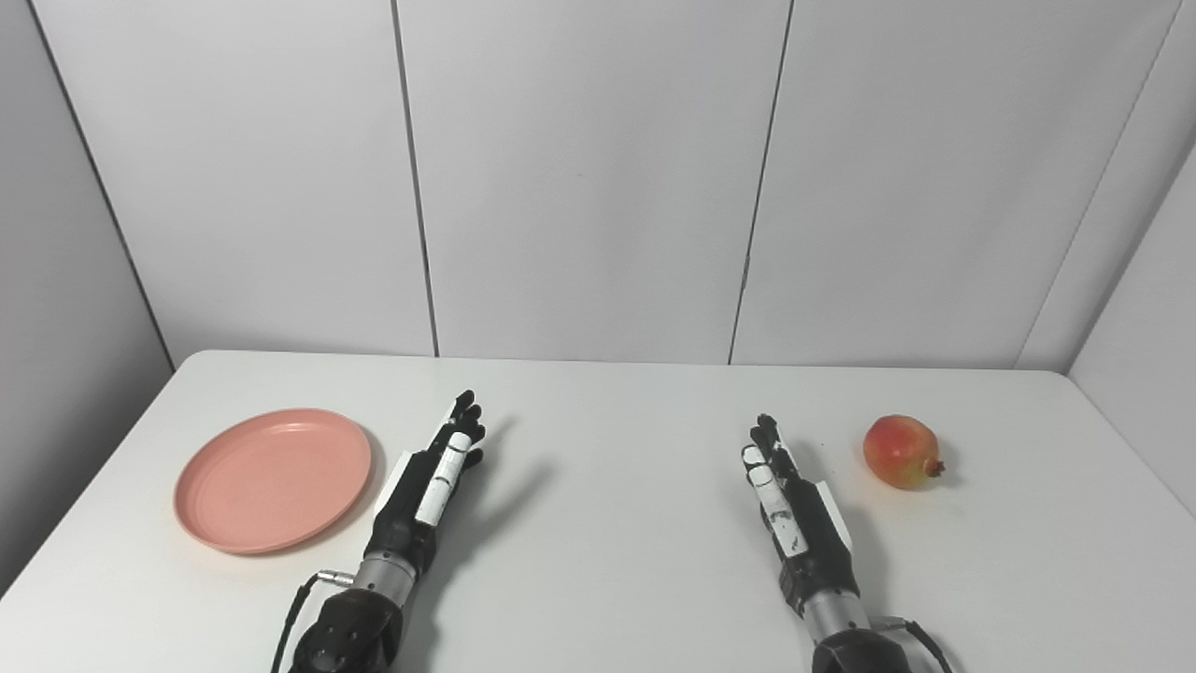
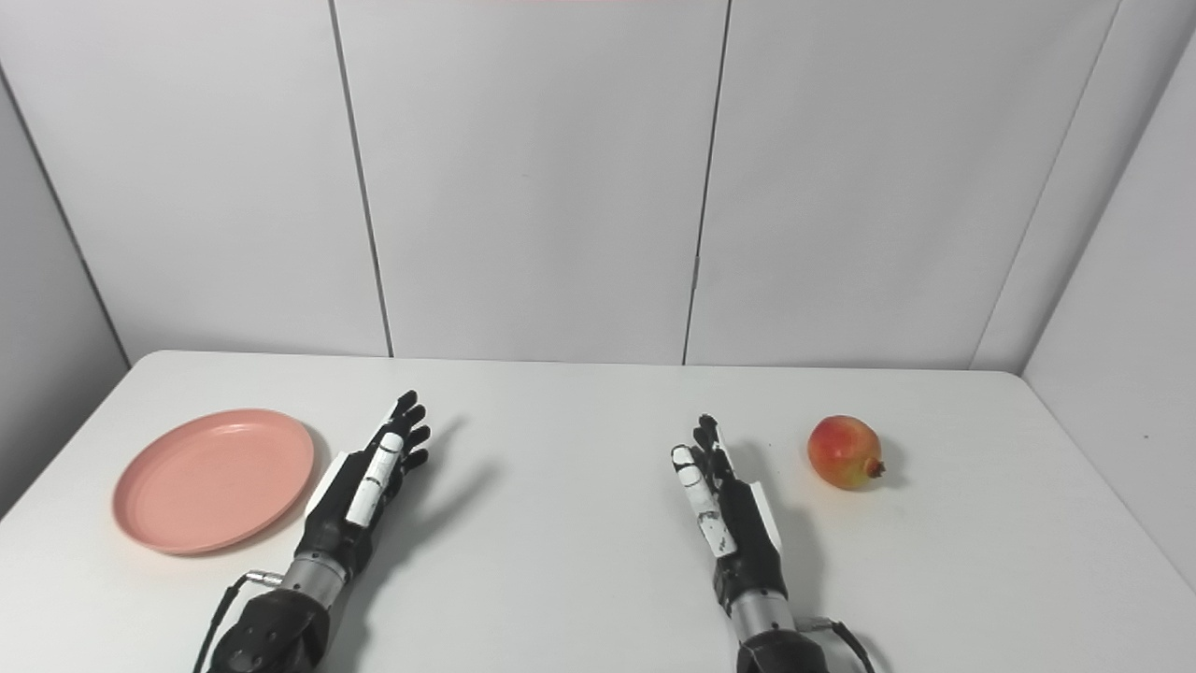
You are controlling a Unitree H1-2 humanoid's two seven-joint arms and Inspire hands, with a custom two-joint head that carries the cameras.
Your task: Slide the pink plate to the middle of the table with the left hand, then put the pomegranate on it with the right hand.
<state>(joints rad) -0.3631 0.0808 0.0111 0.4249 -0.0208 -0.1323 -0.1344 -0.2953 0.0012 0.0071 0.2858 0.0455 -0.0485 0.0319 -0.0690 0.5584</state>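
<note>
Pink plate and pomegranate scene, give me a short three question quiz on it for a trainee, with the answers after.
1. True or false: the pomegranate lies on the pink plate.
2. Which hand is nearer the plate: A left hand, B right hand?
3. Fill in: both hands have fingers apart and hold ____.

Key
1. False; the fruit rests on the bare table, far right, the plate far left.
2. A; it lies just beside the plate's right rim.
3. Nothing.

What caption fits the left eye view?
Both robot hands, left and right, open between pink plate and pomegranate.
</note>
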